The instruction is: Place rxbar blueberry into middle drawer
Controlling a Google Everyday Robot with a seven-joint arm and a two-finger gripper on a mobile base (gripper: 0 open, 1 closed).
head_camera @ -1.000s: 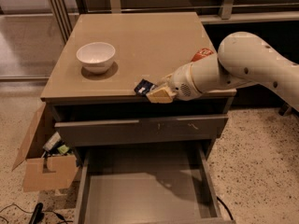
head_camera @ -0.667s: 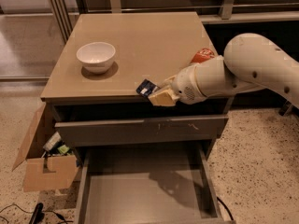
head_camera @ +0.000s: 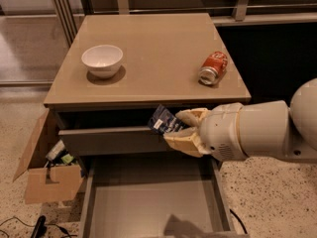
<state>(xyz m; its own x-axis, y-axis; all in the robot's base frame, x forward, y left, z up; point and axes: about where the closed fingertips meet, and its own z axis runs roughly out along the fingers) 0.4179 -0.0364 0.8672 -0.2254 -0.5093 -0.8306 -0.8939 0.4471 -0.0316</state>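
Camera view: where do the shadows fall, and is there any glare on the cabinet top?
Camera view: the white bowl and the red soda can cast soft shadows on the cabinet top, which shows only a mild sheen; the gripper, shut on the rxbar blueberry, hangs over the middle drawer, whose floor bears a dark shadow.

cream-tan gripper [head_camera: 177, 129], just in front of the tan cabinet top [head_camera: 158, 38], pinches the navy, white-lettered rxbar blueberry [head_camera: 163, 120]. arm [head_camera: 257, 130] white. middle drawer [head_camera: 148, 202] grey-brown. bowl [head_camera: 102, 59] white; can [head_camera: 213, 67] red with silver end.
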